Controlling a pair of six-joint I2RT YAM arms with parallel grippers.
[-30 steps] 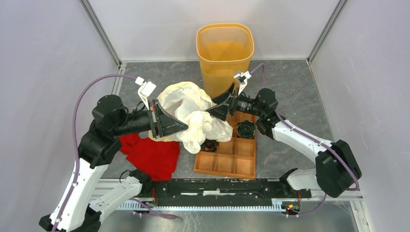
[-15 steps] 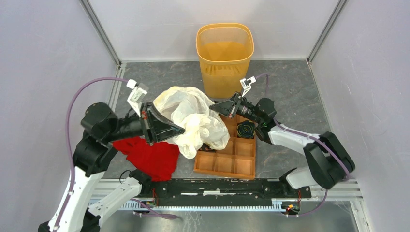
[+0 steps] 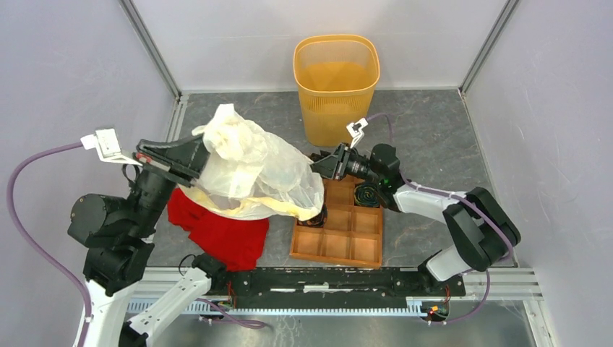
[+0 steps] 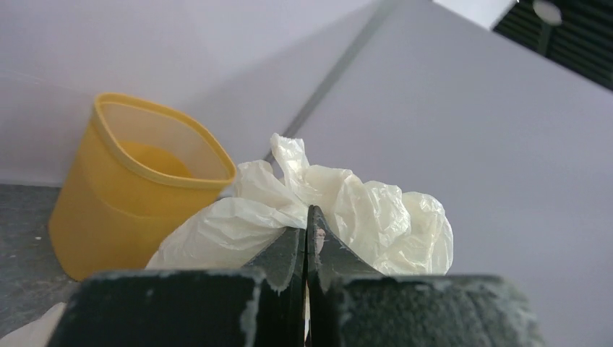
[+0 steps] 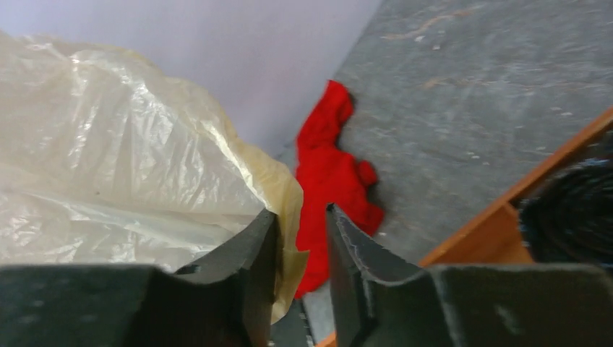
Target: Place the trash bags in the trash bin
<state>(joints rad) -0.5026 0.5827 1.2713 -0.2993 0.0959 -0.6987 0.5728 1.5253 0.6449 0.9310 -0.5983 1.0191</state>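
So the left gripper [image 4: 306, 220] is clamping down hard on the bag [image 3: 253, 173]. In the left wrist view its two fingers are pressing flat together with the cream film bunching up right above the tips. The bag is hanging up off the table [image 3: 434, 137] as one big puffy, wrinkly sheet, draping over the cloth [image 3: 220, 228] and reaching across to the far-left corner of the tray [image 3: 365, 246]. It isn't in the bin [image 3: 337, 79] – that's standing upright at the far edge of the table, just beyond the bag and to its right, with nothing of the bag over its rim.

The right gripper [image 5: 301, 213] is sitting at the bag's right edge, over the far-left end of the tray. Its jaws are standing a little apart, and the red cloth is showing through the gap. The film's edge is lying against the left finger – it doesn't look pinched. A dark coiled thing [image 3: 367, 194] is sitting in one far tray compartment, just under the right arm.
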